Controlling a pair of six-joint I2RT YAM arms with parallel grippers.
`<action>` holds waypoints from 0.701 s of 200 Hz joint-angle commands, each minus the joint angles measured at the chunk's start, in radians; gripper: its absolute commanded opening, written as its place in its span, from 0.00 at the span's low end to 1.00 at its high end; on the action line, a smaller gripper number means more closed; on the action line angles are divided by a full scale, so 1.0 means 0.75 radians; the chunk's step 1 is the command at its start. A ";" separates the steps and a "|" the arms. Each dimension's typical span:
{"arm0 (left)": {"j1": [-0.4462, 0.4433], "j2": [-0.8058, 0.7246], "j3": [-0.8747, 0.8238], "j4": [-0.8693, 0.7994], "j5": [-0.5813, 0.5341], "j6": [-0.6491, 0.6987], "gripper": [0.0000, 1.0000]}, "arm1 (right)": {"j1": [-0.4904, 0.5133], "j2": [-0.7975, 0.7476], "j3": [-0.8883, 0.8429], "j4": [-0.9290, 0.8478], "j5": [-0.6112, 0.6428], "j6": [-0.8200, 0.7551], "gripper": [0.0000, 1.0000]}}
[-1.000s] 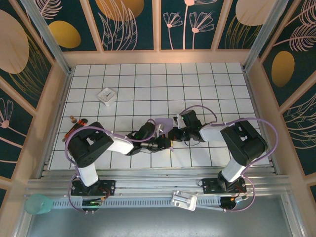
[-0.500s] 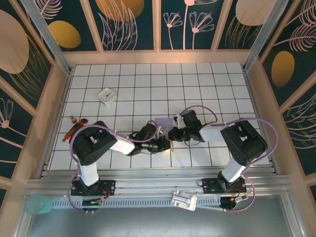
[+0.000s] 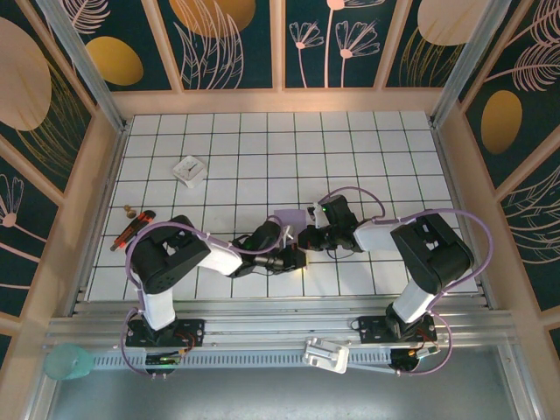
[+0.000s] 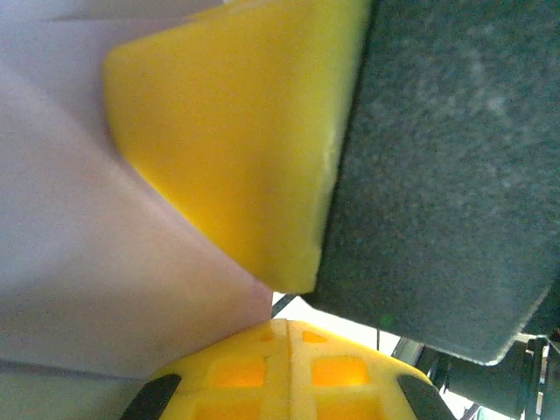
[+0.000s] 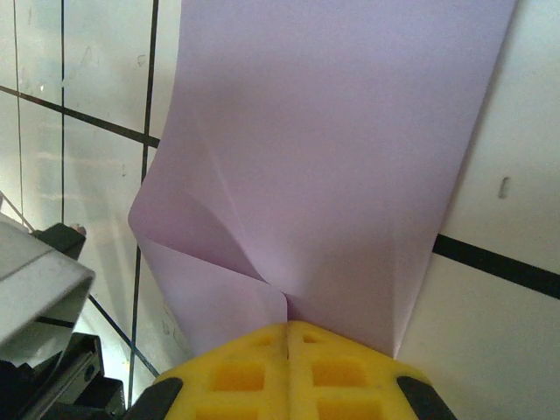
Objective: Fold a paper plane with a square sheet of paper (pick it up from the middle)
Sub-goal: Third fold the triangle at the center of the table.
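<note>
Thin lavender-purple square sheet of paper [image 5: 332,157], creased, well to the right of the small white block [image 3: 189,170] and nearer the arm bases. Pinched at one edge by left gripper [image 4: 289,325] and right gripper [image 5: 287,325], both clamped fully closed on it, close together.

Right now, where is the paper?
In the top view the paper sits mid-table, toward the near edge, held between the left gripper and the right gripper. In the right wrist view it fans out from that gripper's shut tips.
</note>
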 commanded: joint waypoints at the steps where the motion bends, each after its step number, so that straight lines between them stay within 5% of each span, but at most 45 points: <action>1: -0.047 0.059 0.021 -0.146 0.002 0.043 0.00 | 0.011 0.033 -0.060 -0.135 0.111 0.000 0.00; 44: -0.086 0.066 0.122 -0.413 -0.100 0.146 0.00 | 0.011 0.024 -0.068 -0.135 0.117 0.004 0.00; 140: -0.147 0.035 0.181 -0.353 0.013 0.206 0.00 | 0.013 0.023 -0.071 -0.140 0.132 0.004 0.00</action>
